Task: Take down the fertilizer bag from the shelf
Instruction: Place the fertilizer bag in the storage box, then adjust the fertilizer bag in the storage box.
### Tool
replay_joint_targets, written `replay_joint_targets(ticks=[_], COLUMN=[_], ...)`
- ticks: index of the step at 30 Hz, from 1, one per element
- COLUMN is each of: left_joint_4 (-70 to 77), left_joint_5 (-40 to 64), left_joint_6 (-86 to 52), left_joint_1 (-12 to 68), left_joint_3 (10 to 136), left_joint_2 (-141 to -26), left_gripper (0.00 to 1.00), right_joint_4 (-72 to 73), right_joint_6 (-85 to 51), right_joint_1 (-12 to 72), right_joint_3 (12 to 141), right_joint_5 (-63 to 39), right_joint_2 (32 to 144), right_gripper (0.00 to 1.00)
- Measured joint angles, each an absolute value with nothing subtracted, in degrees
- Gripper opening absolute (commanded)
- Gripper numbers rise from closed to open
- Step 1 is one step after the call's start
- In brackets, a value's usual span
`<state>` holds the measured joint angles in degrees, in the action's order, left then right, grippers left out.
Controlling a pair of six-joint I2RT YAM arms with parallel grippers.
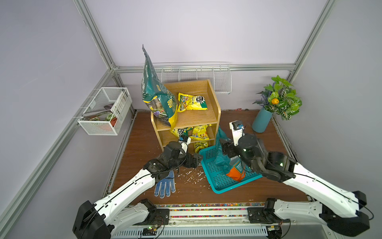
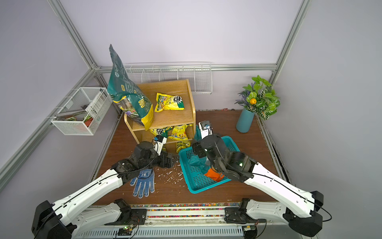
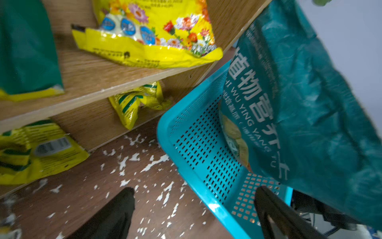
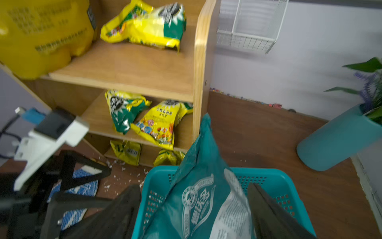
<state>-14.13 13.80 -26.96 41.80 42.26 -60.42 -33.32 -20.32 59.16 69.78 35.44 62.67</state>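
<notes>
The bag I take for the fertilizer bag, teal with an orange bottom, is off the shelf. It stands in the teal basket on the desk, at about 5 o'clock from the shelf's foot. The right end effector straddles it with jaws spread wide. The right wrist view shows basket wall between one jaw and the bag, so I judge it is not pinched. The left end effector is also spread and empty, low beside the basket's 9 o'clock rim, in front of the lower tiers. The step looks like letting go and getting clear. The right arm should back out along the line of its jaws, up and towards 5 o'clock, without brushing the film. The bag is propped rather than lying flat, so a nudge could tip it over the rim. The left arm does best to keep off the basket. The bag's long axis is near upright: crimped top up and leaning towards the shelf at about 11 o'clock, orange bottom down at the basket's 5 o'clock end. On the shelf sit yellow packets and a tall green bag.
</notes>
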Motion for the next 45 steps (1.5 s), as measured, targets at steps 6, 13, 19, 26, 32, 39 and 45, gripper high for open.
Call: replay_joint_targets(ticks=[6, 13, 19, 26, 32, 39, 45], left_joint_4=[-8.4, -7.6, -8.6, -9.4, -5.3, -0.6, -0.4], left_joint_5=[15.8, 20.6, 24.9, 29.0, 33.5, 36.5, 37.1], left_joint_6=[-29.3, -27.9, -27.1, -26.9, -30.9, -36.2, -37.4], left_joint_1=[47.3, 50.1, 51.4, 54.2, 55.4, 58.8, 60.6], left_joint_3=[42.9, 52.0, 59.4, 68.9, 74.8, 81.0, 85.0], left_joint_2=[-65.8, -78.7, -88.1, -95.1, -100.6, -107.8, -111.0], left_gripper=[0.54, 0.0, 0.0, 0.0, 0.0, 0.0, 0.2], right_joint_4=[-34.9, -34.9, -34.8, -33.3, -33.3, -33.6, -33.6], right_joint_6=[-23.2, -22.8, -19.9, -18.3, -18.4, -18.6, -18.5], right_joint_1=[59.2, 59.2, 59.2, 58.0, 57.5, 57.3, 57.2], right_joint_3=[66.3, 66.7, 68.2, 67.7, 66.6, 66.4, 66.6], right_joint_5=[37.0, 41.9, 46.7, 49.8, 50.9, 51.2, 51.0], right_joint_2=[58.7, 52.5, 50.7, 46.8, 45.3, 45.3, 46.2], right_gripper=[0.86, 0.87, 0.89, 0.88, 0.88, 0.88, 0.88])
